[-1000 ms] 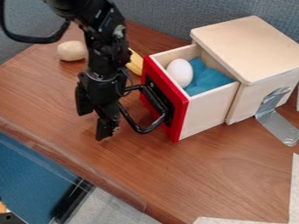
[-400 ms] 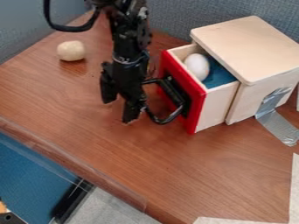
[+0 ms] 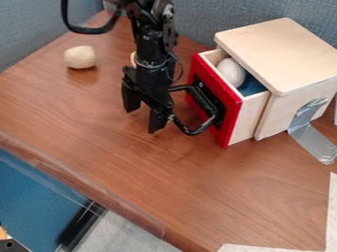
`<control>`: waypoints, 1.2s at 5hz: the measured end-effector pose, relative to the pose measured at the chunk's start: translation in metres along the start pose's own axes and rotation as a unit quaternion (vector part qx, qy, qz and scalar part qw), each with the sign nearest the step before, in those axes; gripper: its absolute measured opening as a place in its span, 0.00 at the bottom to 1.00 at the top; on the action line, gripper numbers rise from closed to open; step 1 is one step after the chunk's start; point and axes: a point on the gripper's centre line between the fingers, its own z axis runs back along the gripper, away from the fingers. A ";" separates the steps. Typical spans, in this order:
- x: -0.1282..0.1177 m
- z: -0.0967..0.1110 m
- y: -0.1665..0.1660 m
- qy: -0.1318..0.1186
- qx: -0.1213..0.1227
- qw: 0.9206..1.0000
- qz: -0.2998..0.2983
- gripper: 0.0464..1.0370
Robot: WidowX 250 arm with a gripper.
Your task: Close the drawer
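The hand [image 3: 143,119] points down beside the drawer's handle [image 3: 197,131]

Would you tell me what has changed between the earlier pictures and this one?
The drawer has slid right, further into the wooden box, though it is still partly open. The white egg inside moved with it, and the gripper shifted right too, its fingers still apart. The box and the pale ball stayed put.

The drawer [image 3: 249,119] has a red front and blue lining.
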 end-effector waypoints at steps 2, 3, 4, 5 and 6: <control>0.024 -0.004 -0.008 -0.013 -0.004 1.000 0.021 0.96; 0.036 -0.005 -0.012 -0.015 -0.006 0.999 0.031 0.96; 0.043 -0.005 -0.012 -0.016 -0.005 0.999 0.035 0.96; 0.044 -0.010 -0.012 -0.005 -0.007 0.999 0.037 0.96; 0.042 -0.008 -0.012 0.003 -0.010 0.999 0.042 0.96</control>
